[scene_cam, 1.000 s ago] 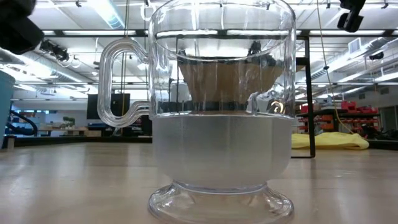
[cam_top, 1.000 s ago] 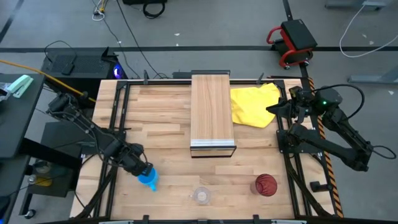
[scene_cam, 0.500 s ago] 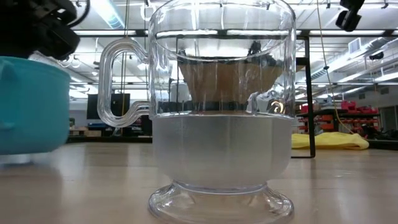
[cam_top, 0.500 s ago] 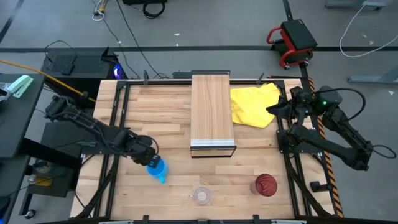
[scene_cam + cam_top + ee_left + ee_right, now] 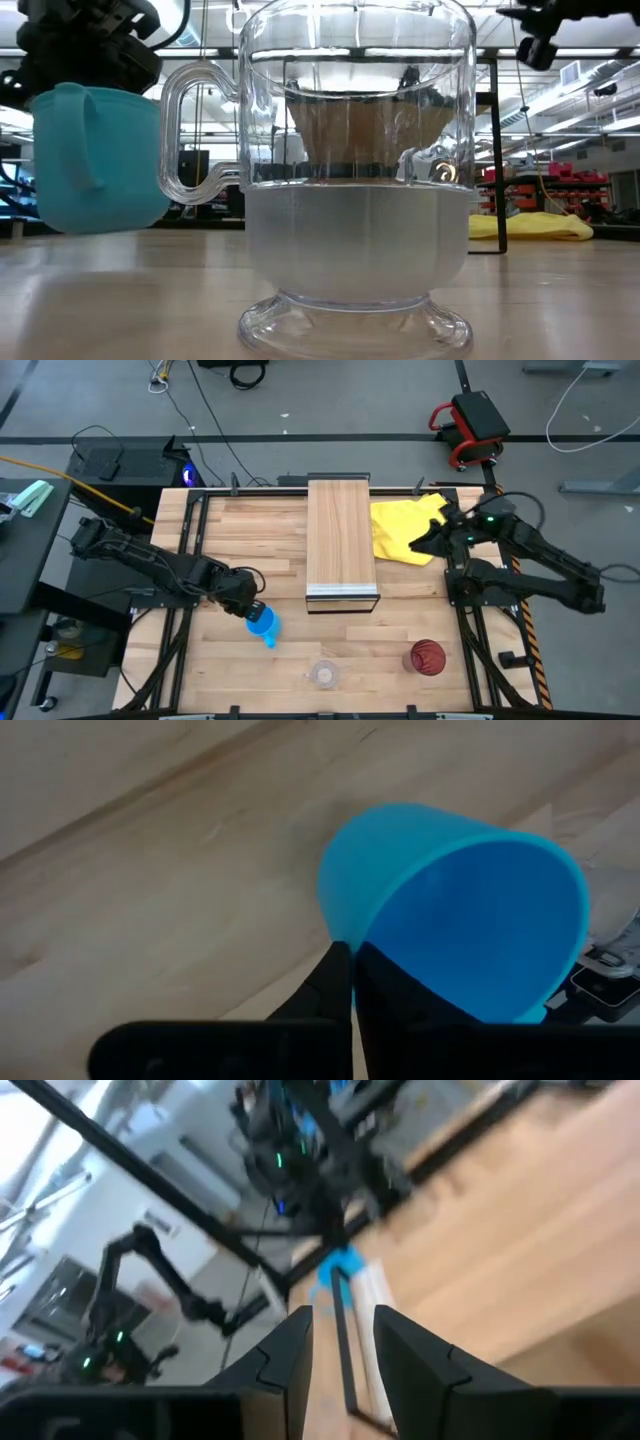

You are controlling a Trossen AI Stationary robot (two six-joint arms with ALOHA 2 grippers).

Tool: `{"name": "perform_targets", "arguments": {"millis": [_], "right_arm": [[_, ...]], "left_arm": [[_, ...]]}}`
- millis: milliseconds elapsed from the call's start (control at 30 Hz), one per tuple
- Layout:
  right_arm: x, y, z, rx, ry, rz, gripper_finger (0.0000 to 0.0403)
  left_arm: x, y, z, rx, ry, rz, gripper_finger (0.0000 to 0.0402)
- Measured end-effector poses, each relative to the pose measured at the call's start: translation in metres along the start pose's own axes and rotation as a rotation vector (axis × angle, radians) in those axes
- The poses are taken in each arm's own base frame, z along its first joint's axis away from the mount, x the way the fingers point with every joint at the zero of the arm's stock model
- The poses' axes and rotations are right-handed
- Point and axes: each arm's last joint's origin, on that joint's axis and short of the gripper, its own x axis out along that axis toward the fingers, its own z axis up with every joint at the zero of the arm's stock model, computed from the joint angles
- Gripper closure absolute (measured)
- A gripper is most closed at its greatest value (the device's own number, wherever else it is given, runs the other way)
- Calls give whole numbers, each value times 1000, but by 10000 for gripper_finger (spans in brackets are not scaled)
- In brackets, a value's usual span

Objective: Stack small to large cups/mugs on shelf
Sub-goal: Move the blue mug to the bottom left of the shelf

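Note:
My left gripper (image 5: 252, 610) is shut on the bright blue mug (image 5: 264, 626) left of the shelf's near end; the mug also shows in the low view (image 5: 95, 160) and the left wrist view (image 5: 450, 910). The small clear glass cup (image 5: 323, 674) stands on its foot near the front edge, and fills the low view (image 5: 355, 170). The dark red tumbler (image 5: 427, 657) stands to its right. The light-wood shelf (image 5: 340, 545) stands at the middle back. My right gripper (image 5: 420, 543) is open above the yellow cloth (image 5: 400, 525), holding nothing. My left gripper pinches the mug's wall at its rim (image 5: 345, 935), one finger inside the mug and one outside (image 5: 325, 990). The fingers slant down from the table's left. The mug hangs tilted and clear of the table, its handle (image 5: 85, 140) toward the near edge.
Dark metal rails (image 5: 185, 560) run along the table's left and right sides. The bare wood between the mug, the shelf and the glass cup is free (image 5: 300, 630).
My left gripper has carried the blue mug toward the table's right and far edge, closer to the shelf, and lifted it clear of the table. My right gripper has swung toward the table's left, out over the yellow cloth.

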Motion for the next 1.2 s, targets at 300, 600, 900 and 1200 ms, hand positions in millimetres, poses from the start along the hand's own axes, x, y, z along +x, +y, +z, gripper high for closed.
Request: {"name": "perform_targets", "arguments": {"millis": [300, 600, 900, 1200], "right_arm": [[18, -22, -36, 273, 362, -314, 301], [18, -19, -42, 346, 331, -430, 304], [18, -15, -52, 226, 285, -603, 306], [23, -6, -68, 132, 259, -713, 314]], "left_arm": [[-1, 1, 7, 53, -3, -10, 393], [-1, 0, 7, 138, 13, -18, 393], [-6, -14, 11, 227, -11, -3, 393], [0, -66, 22, 450, 69, 232, 393]]}}
